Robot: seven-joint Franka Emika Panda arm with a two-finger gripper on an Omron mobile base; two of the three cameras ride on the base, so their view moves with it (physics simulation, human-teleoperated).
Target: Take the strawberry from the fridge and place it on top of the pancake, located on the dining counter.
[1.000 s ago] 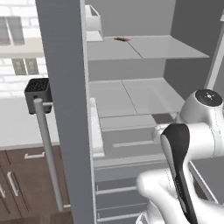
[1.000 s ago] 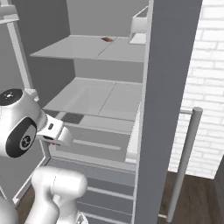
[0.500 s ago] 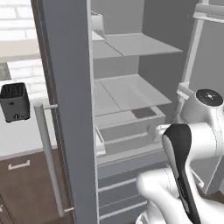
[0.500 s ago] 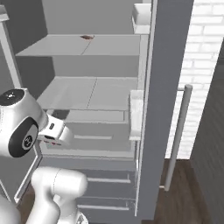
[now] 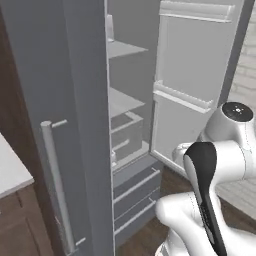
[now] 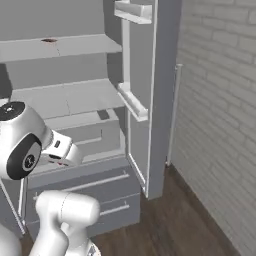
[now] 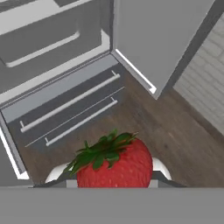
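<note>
The strawberry (image 7: 116,164), bright red with a green leafy cap, sits between my gripper's (image 7: 113,180) fingers at the bottom of the hand view, and the gripper is shut on it. In the right base view the gripper (image 6: 59,160) hangs in front of the open fridge (image 6: 65,100), level with its lower bin. Below the berry in the hand view lie the fridge's grey drawers (image 7: 65,100) and wood floor. From the left base view I see the grey fridge door (image 5: 75,100) with its silver bar handle (image 5: 57,190). The pancake and the dining counter are out of view.
The fridge's right door (image 6: 145,75) stands open, its shelf rails jutting out beside the arm. A flat reddish-brown item (image 6: 48,40) lies on an upper shelf. A brick wall (image 6: 220,125) closes the right side above dark wood floor (image 6: 170,225). A white counter corner (image 5: 10,172) shows at left.
The whole picture has shifted, so the camera has moved: the fridge interior slid left and the brick wall fills more of the view. The black toaster left the view. The grip has not changed.
</note>
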